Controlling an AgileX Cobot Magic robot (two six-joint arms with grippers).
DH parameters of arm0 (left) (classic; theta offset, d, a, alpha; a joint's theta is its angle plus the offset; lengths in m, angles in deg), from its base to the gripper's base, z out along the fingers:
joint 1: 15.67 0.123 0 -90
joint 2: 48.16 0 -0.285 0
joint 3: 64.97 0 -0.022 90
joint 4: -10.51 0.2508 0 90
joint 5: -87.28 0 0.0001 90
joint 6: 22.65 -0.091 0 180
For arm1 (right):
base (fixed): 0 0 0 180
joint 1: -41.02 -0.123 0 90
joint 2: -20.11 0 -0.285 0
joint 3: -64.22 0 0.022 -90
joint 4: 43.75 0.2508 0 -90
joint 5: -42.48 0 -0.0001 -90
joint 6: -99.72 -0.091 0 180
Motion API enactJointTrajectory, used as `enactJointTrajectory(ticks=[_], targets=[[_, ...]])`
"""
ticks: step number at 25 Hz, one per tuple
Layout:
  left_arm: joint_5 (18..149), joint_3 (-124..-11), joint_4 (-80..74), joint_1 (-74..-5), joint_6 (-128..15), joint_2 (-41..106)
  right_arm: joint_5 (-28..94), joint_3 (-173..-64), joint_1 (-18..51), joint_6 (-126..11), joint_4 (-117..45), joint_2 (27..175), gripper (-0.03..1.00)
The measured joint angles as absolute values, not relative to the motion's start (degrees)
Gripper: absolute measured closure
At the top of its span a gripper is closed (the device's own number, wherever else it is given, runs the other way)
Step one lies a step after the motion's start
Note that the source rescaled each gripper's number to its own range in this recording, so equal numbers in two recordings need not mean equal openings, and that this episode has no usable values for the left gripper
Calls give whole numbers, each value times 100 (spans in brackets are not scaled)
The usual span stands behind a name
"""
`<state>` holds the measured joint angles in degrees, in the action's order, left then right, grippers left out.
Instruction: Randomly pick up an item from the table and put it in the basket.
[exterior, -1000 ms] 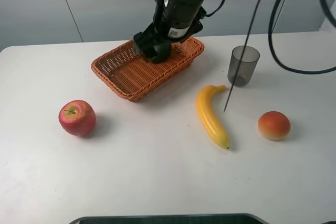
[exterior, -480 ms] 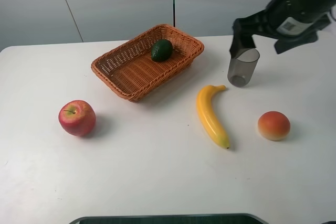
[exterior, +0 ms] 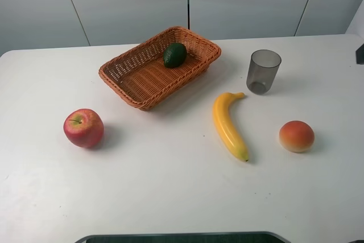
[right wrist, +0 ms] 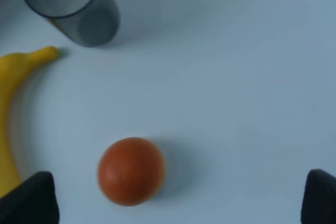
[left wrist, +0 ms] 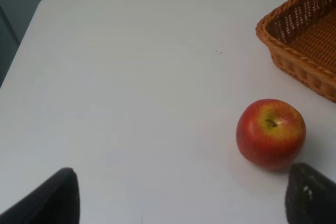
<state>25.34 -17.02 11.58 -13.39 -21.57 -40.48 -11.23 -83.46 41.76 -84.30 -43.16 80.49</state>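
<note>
The avocado (exterior: 174, 54) lies dark skin up in the far corner of the wicker basket (exterior: 136, 78) on the white table (exterior: 170, 186). Neither gripper touches it. My left gripper (left wrist: 181, 199) is open and empty above the table, with the red apple (left wrist: 270, 134) just ahead of it and the basket's corner (left wrist: 304, 35) beyond. My right gripper (right wrist: 176, 199) is open and empty above the table's right part, to the right of the peach-like fruit (right wrist: 131, 170). In the high view only a dark bit of the right arm (exterior: 360, 54) shows at the right edge.
A red apple (exterior: 83, 127) sits front left of the basket. A grey cup (exterior: 264, 71), a yellow banana (exterior: 228, 124) and an orange-red peach-like fruit (exterior: 296, 136) stand to the right. The cup (right wrist: 71, 6) and banana (right wrist: 13, 103) also show in the right wrist view.
The right arm let go of the avocado in the basket, lifted away to the right past the cup and left the high view. The avocado stays in the basket.
</note>
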Motion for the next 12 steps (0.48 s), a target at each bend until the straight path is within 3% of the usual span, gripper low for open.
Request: enactJointTrajectory(ticks=[12], targets=[[2534,-1702,1158,-1339,-2157,-4048,-1308,-7392,4179,-8319,-4294,5456,-3]])
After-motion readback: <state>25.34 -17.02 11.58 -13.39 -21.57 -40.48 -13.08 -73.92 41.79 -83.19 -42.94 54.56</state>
